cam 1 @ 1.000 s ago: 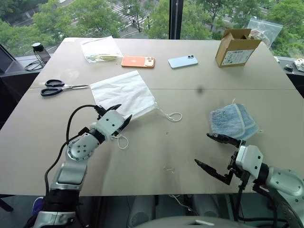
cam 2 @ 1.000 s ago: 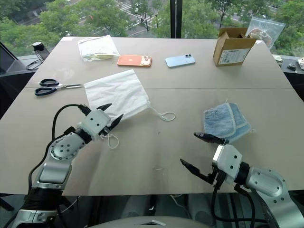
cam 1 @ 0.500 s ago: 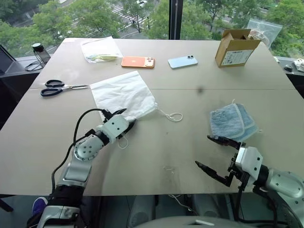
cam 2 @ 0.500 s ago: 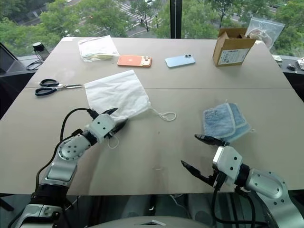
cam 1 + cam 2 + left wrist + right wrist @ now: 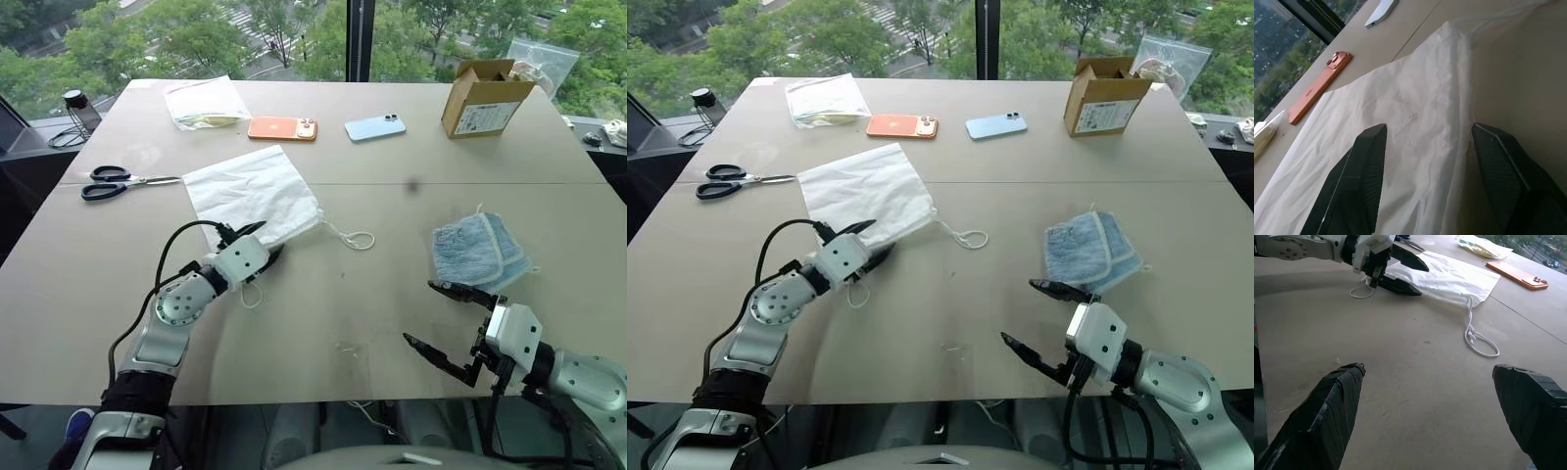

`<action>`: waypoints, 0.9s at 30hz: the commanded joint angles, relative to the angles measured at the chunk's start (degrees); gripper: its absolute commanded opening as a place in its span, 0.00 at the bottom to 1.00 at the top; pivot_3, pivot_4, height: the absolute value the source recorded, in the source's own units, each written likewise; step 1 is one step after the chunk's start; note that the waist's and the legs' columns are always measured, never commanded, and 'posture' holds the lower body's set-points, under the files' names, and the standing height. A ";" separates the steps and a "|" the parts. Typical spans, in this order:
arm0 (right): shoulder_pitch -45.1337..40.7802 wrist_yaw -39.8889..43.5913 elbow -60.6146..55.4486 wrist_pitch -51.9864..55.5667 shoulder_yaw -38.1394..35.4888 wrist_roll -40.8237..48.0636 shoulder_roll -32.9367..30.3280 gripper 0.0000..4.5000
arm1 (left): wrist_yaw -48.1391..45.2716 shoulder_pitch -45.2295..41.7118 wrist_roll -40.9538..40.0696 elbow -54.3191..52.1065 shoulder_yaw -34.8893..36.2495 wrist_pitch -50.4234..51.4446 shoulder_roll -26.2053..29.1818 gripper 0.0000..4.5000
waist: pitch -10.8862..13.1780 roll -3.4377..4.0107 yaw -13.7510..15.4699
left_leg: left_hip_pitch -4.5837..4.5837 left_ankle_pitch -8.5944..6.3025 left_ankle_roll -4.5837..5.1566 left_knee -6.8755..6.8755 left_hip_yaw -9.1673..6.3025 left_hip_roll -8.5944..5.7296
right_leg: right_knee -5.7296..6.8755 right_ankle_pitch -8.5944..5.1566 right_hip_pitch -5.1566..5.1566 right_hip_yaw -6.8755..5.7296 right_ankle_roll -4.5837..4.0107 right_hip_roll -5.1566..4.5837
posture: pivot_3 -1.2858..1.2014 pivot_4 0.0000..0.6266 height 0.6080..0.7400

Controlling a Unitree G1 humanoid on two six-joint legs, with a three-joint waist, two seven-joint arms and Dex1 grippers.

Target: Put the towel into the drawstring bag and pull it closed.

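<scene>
Lying flat and limp at ten o'clock on the table (image 5: 323, 323), the drawstring bag (image 5: 253, 194) is looking thin, light and likely to slide, so its hemmed mouth edge seems the best hold; the left gripper (image 5: 259, 245) is straddling that near edge with fingers spread, pinching nothing. The towel (image 5: 477, 252), soft and folded, is sitting at three o'clock, just beyond the wide-spread, empty right gripper (image 5: 446, 318). The cardboard box (image 5: 481, 96) is showing a white label, too small to read.

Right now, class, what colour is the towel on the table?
Light blue with white edging; the towel shows best in the right eye view.
</scene>
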 commanded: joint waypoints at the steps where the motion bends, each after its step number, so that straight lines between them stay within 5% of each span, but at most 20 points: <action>1: 0.04 -0.08 -2.25 -0.81 -0.57 0.28 -0.16 1.00 | 1.02 -0.37 0.23 -0.47 1.16 -0.72 1.05 0.63 | 0.00 0.00 0.02 | 0.00 0.00 0.00 0.00 -0.02 0.00 | 0.00 0.00 0.00 -0.01 0.00 0.00 | 0.52 0.24 1.00; 27: -0.49 -0.47 -2.23 -0.38 0.04 0.11 0.02 1.00 | 2.46 -2.68 0.07 -0.44 0.70 1.57 -0.15 0.63 | -0.01 -0.01 0.01 | 0.02 0.00 0.00 0.00 -0.02 -0.02 | 0.02 0.01 0.01 -0.02 0.00 0.01 | 0.52 0.24 1.00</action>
